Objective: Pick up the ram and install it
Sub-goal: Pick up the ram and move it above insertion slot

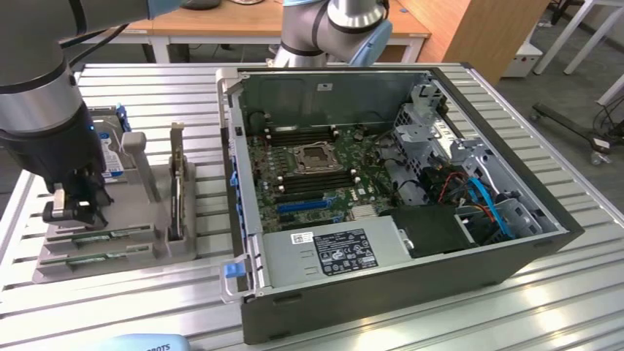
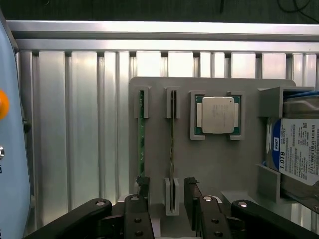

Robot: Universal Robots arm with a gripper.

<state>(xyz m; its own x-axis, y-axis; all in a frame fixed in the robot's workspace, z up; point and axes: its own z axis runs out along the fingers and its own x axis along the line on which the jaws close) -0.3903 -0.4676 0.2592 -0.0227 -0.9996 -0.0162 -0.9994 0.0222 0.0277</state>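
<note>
Two ram sticks stand on edge in slots of a grey fixture tray (image 2: pixel 214 164): a green ram stick (image 2: pixel 141 144) and a second, thinner-looking ram stick (image 2: pixel 172 139). In the exterior view they lie at the tray's front, the ram sticks (image 1: pixel 102 236) just under my gripper (image 1: pixel 78 213). My gripper (image 2: pixel 167 188) is open and holds nothing. Its black fingers (image 2: pixel 192 186) straddle the end of the second stick, and the other finger sits over the end of the green one. The open computer case (image 1: pixel 390 183) with its motherboard (image 1: pixel 312 172) is at the exterior view's right.
A square silver processor (image 2: pixel 218 114) and a hard drive (image 2: pixel 299 149) sit in the same tray. A tall dark card (image 1: pixel 175 183) stands upright at the tray's edge, between the tray and the case. Everything rests on a slatted metal table (image 1: pixel 146 95).
</note>
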